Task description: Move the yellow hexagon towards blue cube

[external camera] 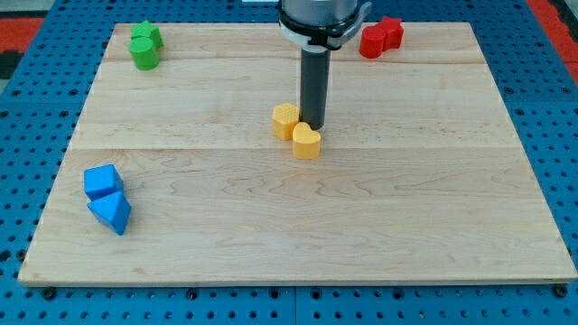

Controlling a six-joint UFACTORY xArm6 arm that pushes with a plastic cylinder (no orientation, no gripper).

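Pale wooden board (298, 226) on a blue pegboard: my tip (312, 125) — a bare rod, nothing to clench or release — stands just beside the yellow hexagon (285, 119), at its 3 o'clock, with a yellow heart-shaped block (306, 142) touching the hexagon at 5 o'clock. Well apart at 8 o'clock sits the blue cube (101, 181), a blue triangular block (111, 213) against it.

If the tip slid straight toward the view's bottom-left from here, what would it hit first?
My tip sits between the yellow hexagon and the yellow heart, so either could be met first; depth is unclear. The blue cube lies far beyond.
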